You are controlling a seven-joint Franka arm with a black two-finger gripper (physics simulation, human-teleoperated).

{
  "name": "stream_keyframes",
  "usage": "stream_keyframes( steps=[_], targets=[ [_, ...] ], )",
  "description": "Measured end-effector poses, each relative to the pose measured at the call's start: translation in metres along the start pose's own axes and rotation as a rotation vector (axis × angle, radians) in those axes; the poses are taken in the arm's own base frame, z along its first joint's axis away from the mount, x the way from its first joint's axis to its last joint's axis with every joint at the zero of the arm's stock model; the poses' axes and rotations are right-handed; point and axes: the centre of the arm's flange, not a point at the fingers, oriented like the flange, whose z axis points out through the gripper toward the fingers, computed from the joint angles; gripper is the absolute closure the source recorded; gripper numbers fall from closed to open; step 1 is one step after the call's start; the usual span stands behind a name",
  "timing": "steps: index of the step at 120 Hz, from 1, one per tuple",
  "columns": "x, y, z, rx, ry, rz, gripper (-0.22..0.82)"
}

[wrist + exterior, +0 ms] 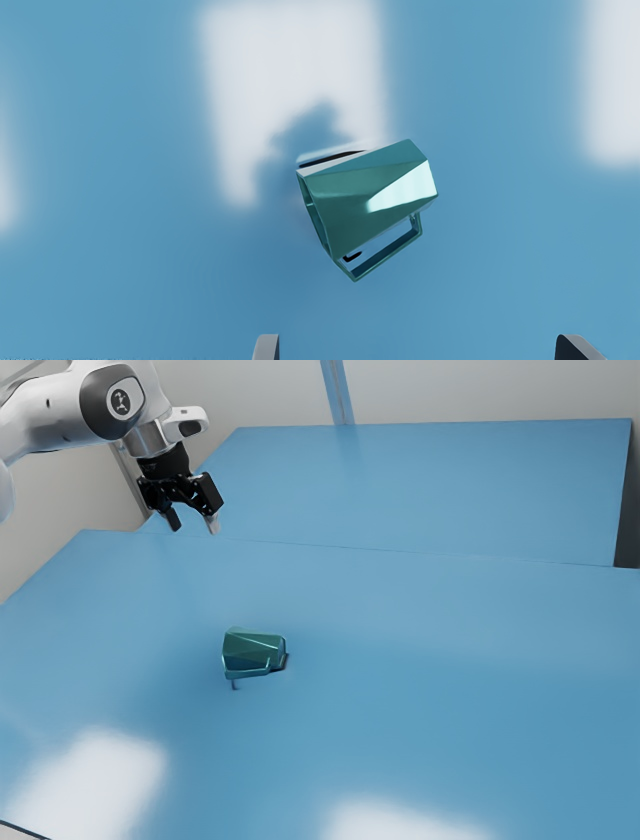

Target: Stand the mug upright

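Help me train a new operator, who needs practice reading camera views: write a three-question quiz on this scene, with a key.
1. True or false: the green mug lies on its side on the blue table.

2. Choose one. The jaws are:
a) closed around the handle
b) open, away from the mug
c) inside the mug's mouth

3. Fill in the blank: the task is not done until the mug stands ______.

Key: 1 true; 2 b; 3 upright

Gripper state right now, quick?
Gripper: open, fingers well apart, holding nothing; it hangs above the table, clear of the mug lying on its side.
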Motion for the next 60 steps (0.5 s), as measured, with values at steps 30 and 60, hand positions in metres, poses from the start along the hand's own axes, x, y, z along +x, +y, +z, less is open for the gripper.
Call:
stream_keyframes(
  steps=[30, 60],
  targets=[
    [-0.001, 0.0, 0.0, 0.0, -0.003, -0.013, 0.0],
    [-0.017, 0.002, -0.004, -0.01, -0.005, -0.025, 0.0]
  ],
)
